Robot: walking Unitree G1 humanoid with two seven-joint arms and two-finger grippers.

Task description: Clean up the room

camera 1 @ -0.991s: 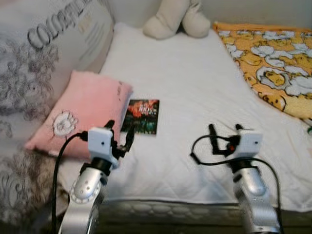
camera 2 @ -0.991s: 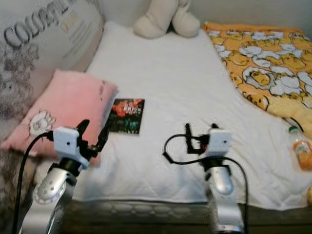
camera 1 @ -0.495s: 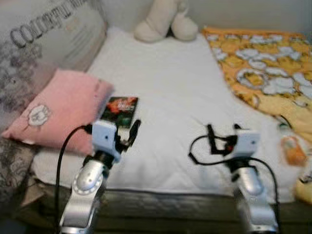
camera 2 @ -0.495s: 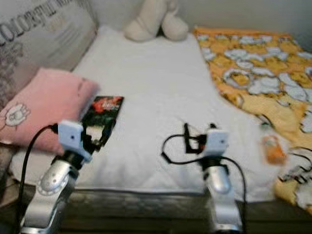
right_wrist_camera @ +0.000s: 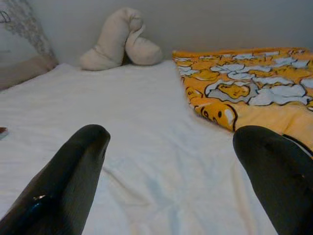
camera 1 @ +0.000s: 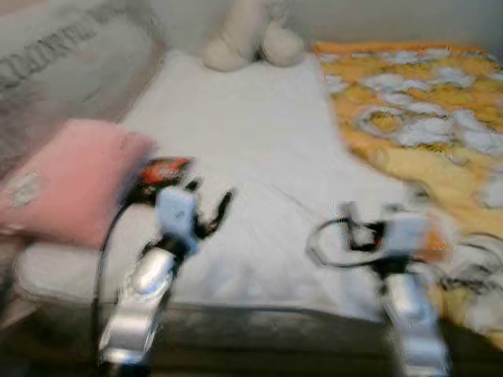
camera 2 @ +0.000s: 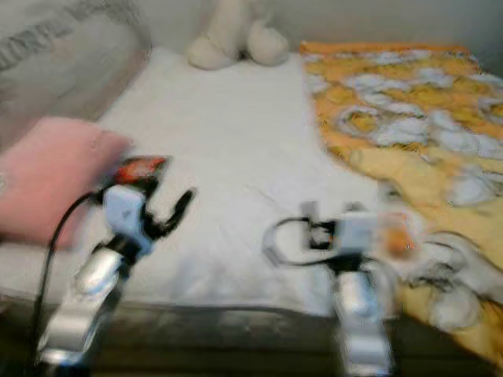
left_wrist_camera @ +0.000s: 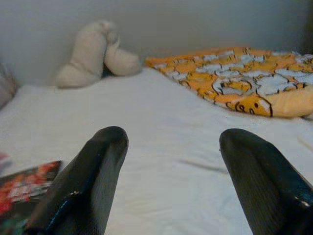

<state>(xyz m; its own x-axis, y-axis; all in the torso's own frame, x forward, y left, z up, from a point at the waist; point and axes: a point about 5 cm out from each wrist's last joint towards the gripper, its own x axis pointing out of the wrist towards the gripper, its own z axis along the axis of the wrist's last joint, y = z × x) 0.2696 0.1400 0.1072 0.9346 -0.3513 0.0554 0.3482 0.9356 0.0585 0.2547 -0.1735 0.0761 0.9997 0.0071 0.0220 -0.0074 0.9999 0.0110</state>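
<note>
The head views are blurred by motion. A white bed [camera 1: 267, 141] lies before me. On it a dark book with a red cover [camera 1: 157, 170] rests beside a pink pillow [camera 1: 67, 181]. My left gripper [camera 1: 211, 193] hovers open just right of the book, nothing between its fingers [left_wrist_camera: 100, 156]. My right gripper [camera 1: 366, 214] is open over the bed's near right part, empty, with an orange bottle [camera 2: 397, 234] close to its right. The book's corner [left_wrist_camera: 24, 188] also appears in the left wrist view.
A cream plush toy [camera 1: 251, 39] sits at the head of the bed against the wall. An orange patterned blanket [camera 1: 416, 102] covers the right side. A large grey printed pillow [camera 1: 63, 71] leans at the left. The mattress front edge [camera 1: 259, 322] is near.
The whole picture has shifted left and blurred, so the camera has turned right. More of the blanket and the orange bottle came into view. Both grippers stay open and empty.
</note>
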